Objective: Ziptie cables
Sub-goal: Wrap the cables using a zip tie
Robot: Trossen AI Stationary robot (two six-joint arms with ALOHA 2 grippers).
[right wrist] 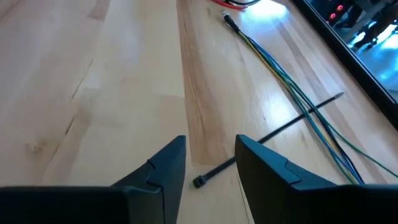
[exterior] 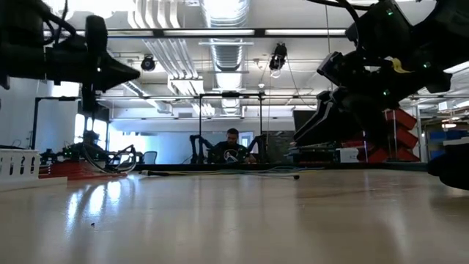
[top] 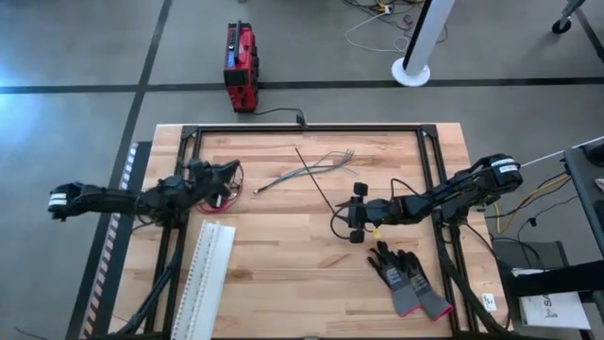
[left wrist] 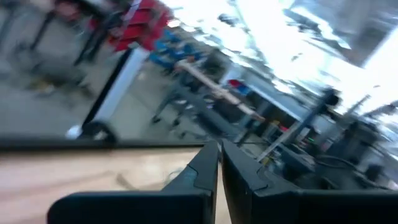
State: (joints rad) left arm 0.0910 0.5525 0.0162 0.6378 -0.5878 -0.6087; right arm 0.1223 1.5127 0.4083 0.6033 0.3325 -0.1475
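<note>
Right gripper (right wrist: 210, 163) hangs over mid-table w/ fingers apart, nothing between them; a black zip tie (right wrist: 267, 140) lies on the wood just ahead, crossing a bundle of thin colored wires (right wrist: 292, 93). Left gripper (left wrist: 220, 163) at the table's left side, fingers pressed together, empty. Cables (top: 223, 185) sit in loose loops near the left gripper. Gloves (top: 408, 280) lie near the right front edge.

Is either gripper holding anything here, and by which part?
No. The right gripper is open above the zip tie; the left gripper is shut, nothing visible between its fingers.
</note>
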